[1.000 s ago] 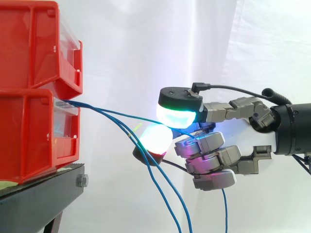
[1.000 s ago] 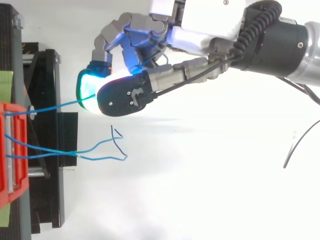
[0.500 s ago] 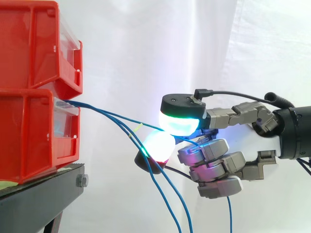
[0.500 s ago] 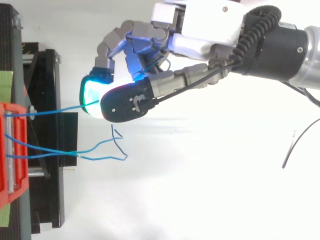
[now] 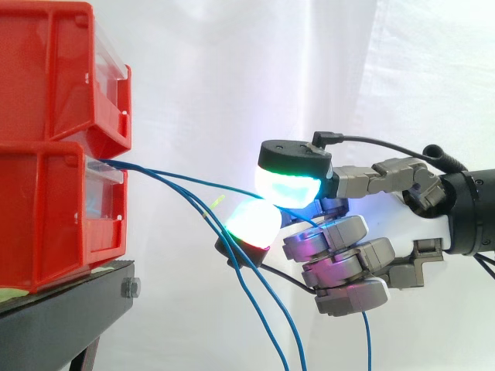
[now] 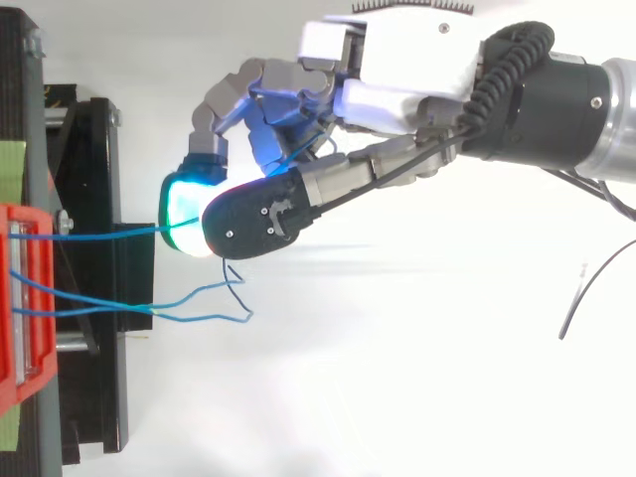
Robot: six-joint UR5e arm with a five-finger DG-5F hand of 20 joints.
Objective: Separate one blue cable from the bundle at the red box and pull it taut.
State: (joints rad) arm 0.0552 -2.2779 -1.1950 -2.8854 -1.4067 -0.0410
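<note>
White curtain backs both views. Side view: red bins (image 5: 54,154) sit on a black stand (image 5: 62,309). The hand (image 5: 332,239) has thumb and fingers curled, pinching one blue cable (image 5: 186,179) that runs from the lower bin, while the other cables (image 5: 267,309) hang slack. Top view: the blue cable (image 6: 99,233) lies nearly straight, apart from the other cables (image 6: 189,295). It is probably light, limp and slick, so it needs a firm pinch.

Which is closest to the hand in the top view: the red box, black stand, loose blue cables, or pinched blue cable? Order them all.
1. Pinched blue cable: caught between the hand's glowing pads.
2. Loose blue cables: just below the fingertips.
3. Black stand: to the left.
4. Red box: far left edge.
</note>
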